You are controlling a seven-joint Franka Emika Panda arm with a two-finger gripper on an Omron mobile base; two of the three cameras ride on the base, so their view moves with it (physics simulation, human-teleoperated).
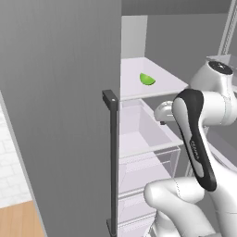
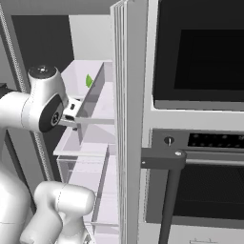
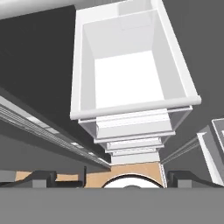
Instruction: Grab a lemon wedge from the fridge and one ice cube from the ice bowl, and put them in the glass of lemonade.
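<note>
The fridge (image 1: 60, 115) stands open, its grey door swung out with the dark bar handle (image 1: 112, 162) on its edge; inside, the lemon wedge (image 1: 147, 79) lies alone on a white shelf (image 1: 157, 85), curved side down, towards the middle of that shelf; from the right base view the wedge (image 2: 89, 81) shows as a green sliver behind the door's edge. Below the shelf a clear drawer (image 1: 143, 132) is pulled out; the hand view looks straight down into the drawer (image 3: 131, 65). The gripper (image 3: 111, 177) hangs above it with its fingertips (image 3: 41, 177) spread wide, pinching nothing, well below the wedge's shelf. To the right of the fridge sits a dark oven (image 2: 200, 119).
</note>
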